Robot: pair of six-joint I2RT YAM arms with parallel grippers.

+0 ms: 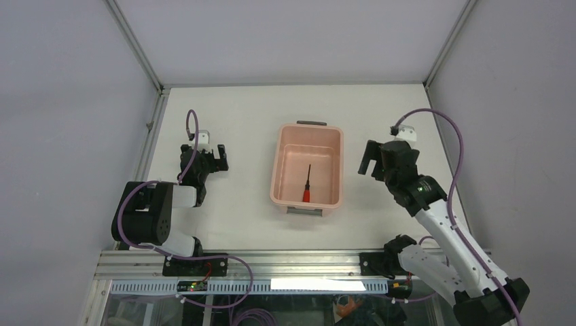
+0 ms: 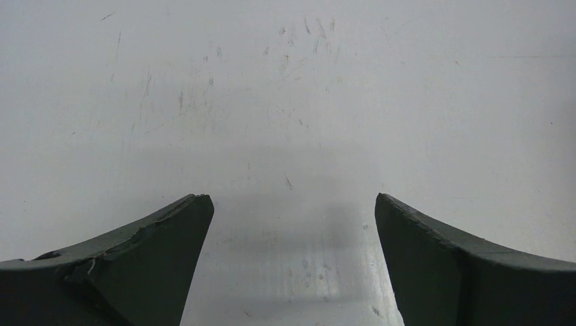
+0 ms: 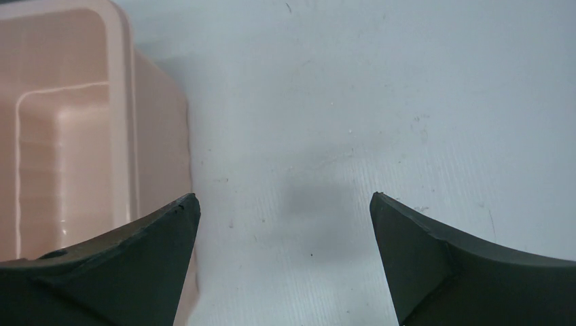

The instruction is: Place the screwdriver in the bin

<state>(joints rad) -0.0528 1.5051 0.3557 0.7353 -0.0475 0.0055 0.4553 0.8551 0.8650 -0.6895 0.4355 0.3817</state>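
The pale pink bin [image 1: 285, 142] stands at the table's middle with grey handles at its near and far ends. The small screwdriver [image 1: 307, 189], red handle nearest me and thin dark shaft pointing away, lies on the bin's floor. My left gripper [image 1: 214, 158] is open and empty over bare table, left of the bin; its wrist view shows only table between the fingers [image 2: 293, 200]. My right gripper [image 1: 369, 160] is open and empty just right of the bin. Its wrist view shows the bin's wall [image 3: 122, 102] at the left beside the left fingertip [image 3: 173, 224]; the screwdriver is out of that view.
The white table [image 1: 238, 224] is enclosed by pale walls with metal frame posts at the back corners. An aluminium rail [image 1: 272, 261] runs along the near edge by the arm bases. Purple cables loop off both arms.
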